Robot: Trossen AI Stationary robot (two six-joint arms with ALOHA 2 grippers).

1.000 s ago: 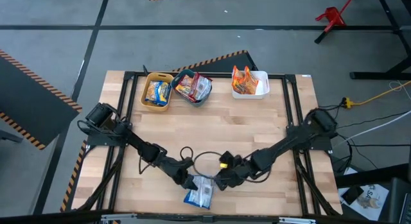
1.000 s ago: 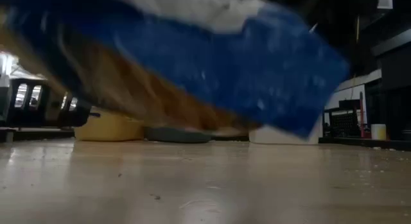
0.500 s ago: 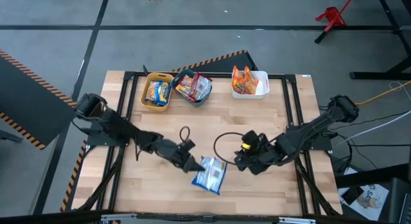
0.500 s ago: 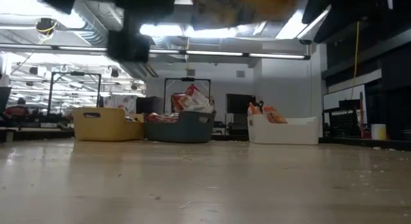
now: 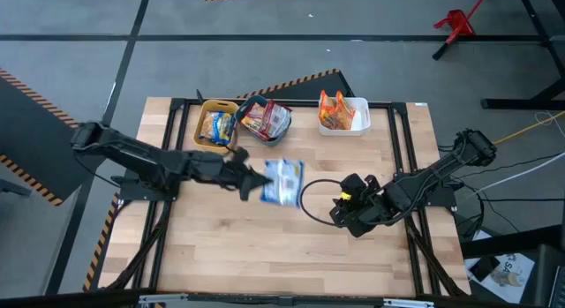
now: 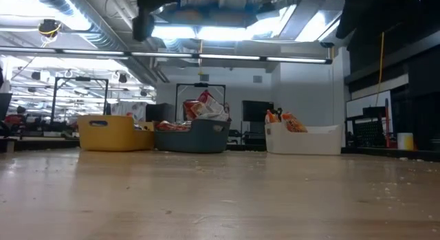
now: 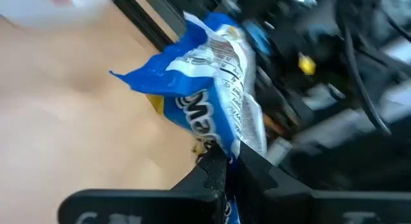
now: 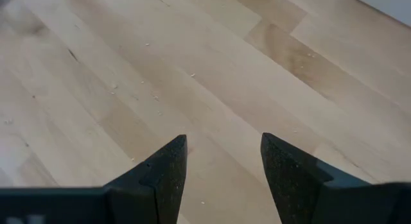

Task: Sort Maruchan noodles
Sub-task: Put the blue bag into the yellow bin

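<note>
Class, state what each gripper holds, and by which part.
Left gripper pinches the blue-white noodle packet by one edge. Right gripper holds nothing; its fingers stand apart.

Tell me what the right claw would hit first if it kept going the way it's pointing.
Probably only the bare table. The right claw stands open over wood, with nothing between or ahead of it; height is hard to judge.

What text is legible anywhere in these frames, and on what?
None reads cleanly.
Blue-white packet held in the left gripper: large white lettering shows on a blue band, but it is folded and blurred; the fine print on the white panel is too small to read.
Packets in the yellow bin, the teal bin and the white bin: print too small to read.
No signs or numbers are readable in the room behind.
</note>
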